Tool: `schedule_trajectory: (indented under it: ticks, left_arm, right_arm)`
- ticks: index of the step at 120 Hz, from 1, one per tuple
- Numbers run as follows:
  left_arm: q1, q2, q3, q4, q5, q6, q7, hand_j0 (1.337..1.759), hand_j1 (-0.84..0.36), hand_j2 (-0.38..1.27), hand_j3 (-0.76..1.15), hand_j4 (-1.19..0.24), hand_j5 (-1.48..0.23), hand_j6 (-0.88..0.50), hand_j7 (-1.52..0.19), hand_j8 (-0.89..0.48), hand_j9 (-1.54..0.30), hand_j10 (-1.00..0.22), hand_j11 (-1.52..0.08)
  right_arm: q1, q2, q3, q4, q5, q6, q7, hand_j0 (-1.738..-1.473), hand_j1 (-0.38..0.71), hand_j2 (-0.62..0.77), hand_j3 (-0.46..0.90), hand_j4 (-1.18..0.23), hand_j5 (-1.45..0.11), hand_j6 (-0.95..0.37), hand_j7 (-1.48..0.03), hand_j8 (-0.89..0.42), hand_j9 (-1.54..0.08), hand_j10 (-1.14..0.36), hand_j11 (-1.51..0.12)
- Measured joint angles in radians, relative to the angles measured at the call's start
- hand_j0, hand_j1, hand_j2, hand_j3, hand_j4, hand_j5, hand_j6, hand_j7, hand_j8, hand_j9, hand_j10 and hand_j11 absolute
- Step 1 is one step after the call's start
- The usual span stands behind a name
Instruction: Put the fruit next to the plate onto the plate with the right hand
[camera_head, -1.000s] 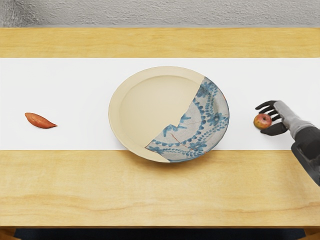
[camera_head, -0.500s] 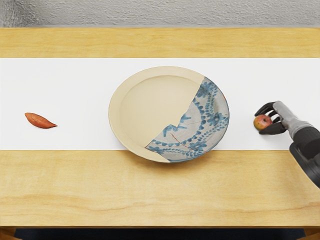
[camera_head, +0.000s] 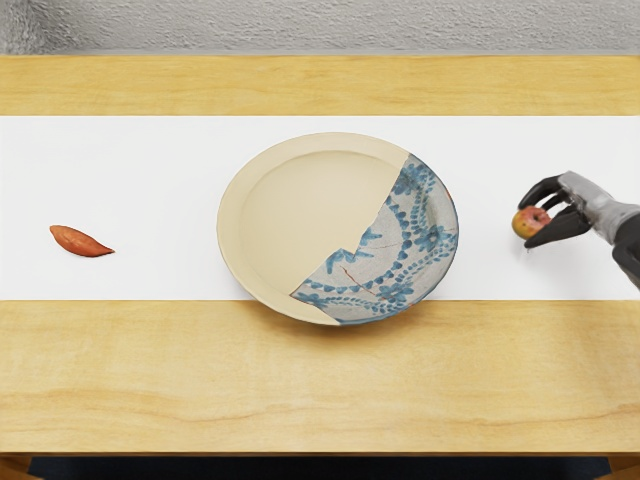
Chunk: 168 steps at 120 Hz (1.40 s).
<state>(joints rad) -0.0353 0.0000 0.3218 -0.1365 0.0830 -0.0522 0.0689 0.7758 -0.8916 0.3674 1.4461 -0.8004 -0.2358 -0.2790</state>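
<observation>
While the right arm reaches in from the picture's right edge, its dark five-finger right hand (camera_head: 560, 205) is wrapped around the small round red-and-yellow fruit (camera_head: 530, 222). The upper fingers (camera_head: 540, 190) curve over the fruit's top and the thumb presses from below, so the fruit sits clasped between them. The fruit is above the white strip of cloth (camera_head: 150, 180) that runs across the light wooden table (camera_head: 300, 380), to the right of the wide round ceramic plate (camera_head: 228, 215) and apart from its rim. I cannot tell whether the fruit touches the cloth.

The plate lies in the middle of the strip. Its left part is plain cream, and its right part carries a blue floral pattern on grey, with a jagged line between the two. Far to the left, well apart from the plate, a small orange-red pointed vegetable (camera_head: 80, 241) lies on the cloth.
</observation>
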Motion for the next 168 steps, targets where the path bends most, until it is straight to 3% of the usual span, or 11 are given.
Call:
schedule_trajectory:
  ticks: [26,49,114,150,168]
  left_arm:
    - [0.0,0.0,0.0,0.0,0.0,0.0,0.0,1.658,0.06,0.05,0.0,-0.25,-0.32,-0.25,-0.32,-0.25,-0.32,-0.24,-0.32]
    - [0.0,0.0,0.0,0.0,0.0,0.0,0.0,1.658,0.06,0.05,0.0,-0.25,-0.32,-0.25,-0.32,-0.25,-0.32,-0.24,-0.32]
    - [0.0,0.0,0.0,0.0,0.0,0.0,0.0,1.658,0.06,0.05,0.0,-0.25,-0.32,-0.25,-0.32,-0.25,-0.32,-0.24,-0.32]
    - [0.0,0.0,0.0,0.0,0.0,0.0,0.0,1.658,0.06,0.05,0.0,-0.24,-0.32,-0.24,-0.32,-0.24,-0.32,-0.24,-0.32]
    - [0.0,0.0,0.0,0.0,0.0,0.0,0.0,1.658,0.06,0.05,0.0,-0.24,-0.32,-0.24,-0.32,-0.24,-0.32,-0.24,-0.32]
  right_arm:
    - [0.004,-0.069,0.14,-0.004,0.112,0.28,0.033,-1.657,0.28,0.3,0.0,-0.72,-1.02,-0.44,-0.97,-0.41,-1.01,-0.72,-1.01]
    - [0.008,-0.054,0.231,-0.001,0.168,0.449,0.048,-1.658,0.27,0.29,0.0,-0.72,-1.02,-0.44,-0.97,-0.42,-1.0,-0.73,-1.0]
    - [0.08,0.267,0.251,0.0,0.079,0.489,0.023,-1.658,0.28,0.3,0.0,-0.72,-1.04,-0.43,-0.97,-0.41,-1.0,-0.73,-1.0]
    - [0.084,0.454,0.237,-0.064,-0.094,0.467,-0.004,-1.658,0.28,0.3,0.0,-0.71,-1.05,-0.43,-0.97,-0.41,-1.0,-0.73,-1.0]
    - [0.085,0.499,0.213,-0.088,-0.147,0.442,-0.009,-1.658,0.3,0.33,0.0,-0.71,-1.04,-0.43,-0.97,-0.4,-1.01,-0.73,-1.01]
